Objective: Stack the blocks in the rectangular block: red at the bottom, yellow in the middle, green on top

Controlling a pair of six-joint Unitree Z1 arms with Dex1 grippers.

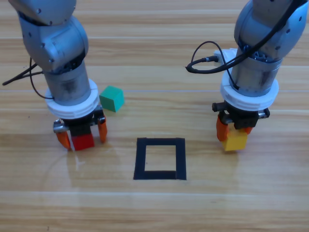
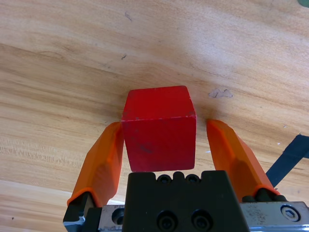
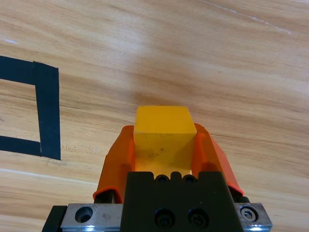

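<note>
Two of your three cubes are at the grippers. The left gripper (image 1: 81, 136) straddles the red cube (image 1: 83, 141) to the left of the black tape square (image 1: 160, 158). In the left wrist view its jaws stand apart: one orange finger touches the cube's side, while the other shows a clear gap of bare wood beside the cube (image 2: 159, 128). Treat that cube as bracketed, not clamped; whether it rests on the table (image 1: 154, 208) or is lifted cannot be told.

The right gripper (image 1: 233, 129) is on the opposite side of the square, and its jaws are closed against both sides of the yellow cube (image 1: 235, 140), as the right wrist view confirms (image 3: 163, 130). This looks like a firm hold, taken so that yellow stands ready once the base is laid.

The green cube (image 1: 112, 98) sits free on the wood just beside the left arm, apart from the square and from both grippers. It is the last to go, which would account for its being untouched.

The square is unoccupied, so no layer is placed. Red must go in first; my judgement is that your left jaws need to close fully before any carry, or the cube may slip or twist. Keep the right arm clear of the square until red is seated.
</note>
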